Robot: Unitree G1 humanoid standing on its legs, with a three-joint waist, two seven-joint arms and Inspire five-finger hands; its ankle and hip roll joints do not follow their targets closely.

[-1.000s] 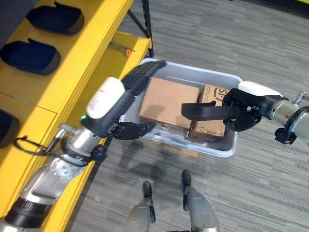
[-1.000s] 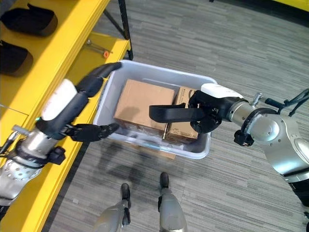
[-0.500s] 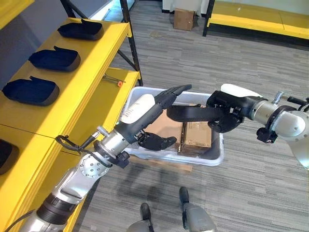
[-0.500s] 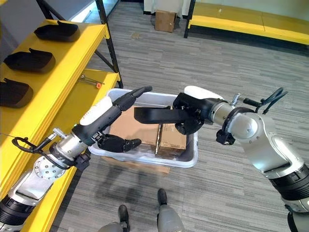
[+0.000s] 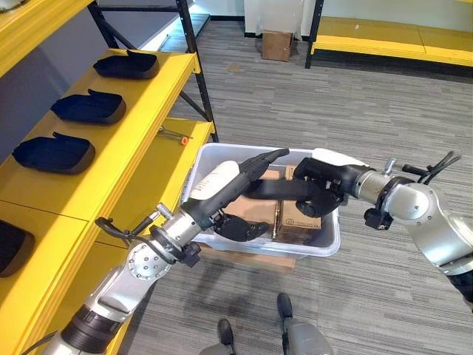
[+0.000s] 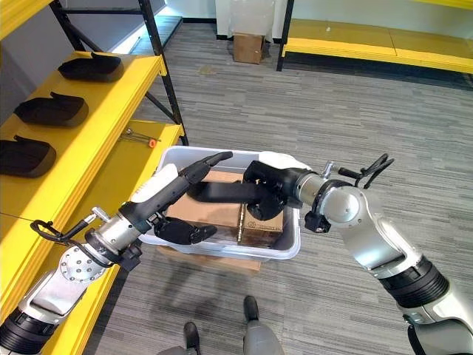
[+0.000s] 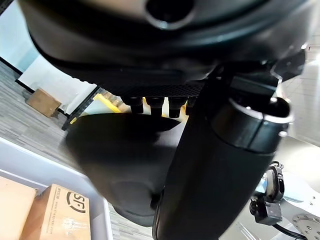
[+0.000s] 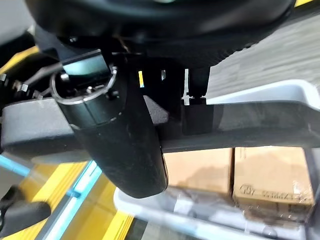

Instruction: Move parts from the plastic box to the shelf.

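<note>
A: What do you see around the plastic box (image 5: pixel 325 248), largest thing first?

B: You have the yellow shelf (image 5: pixel 103 159) just to the box's left, with dark moulded parts (image 5: pixel 53 151) lying in a row on its upper level. The box itself stands on the grey floor (image 5: pixel 347 103), on a flat piece of cardboard (image 5: pixel 247 259).

A: And inside the box?

B: You see two cardboard cartons: a large carton (image 6: pixel 211 209) on the shelf side and a small carton (image 5: pixel 299 216) beside it, touching.

A: Where are the hands?

B: Your left hand (image 5: pixel 244 174) hangs over the box's shelf-side half, fingers straight, thumb spread below, holding nothing. Your right hand (image 5: pixel 314 188) reaches in from the right side, its fingers stretched flat across the cartons' tops, gripping nothing.
</note>
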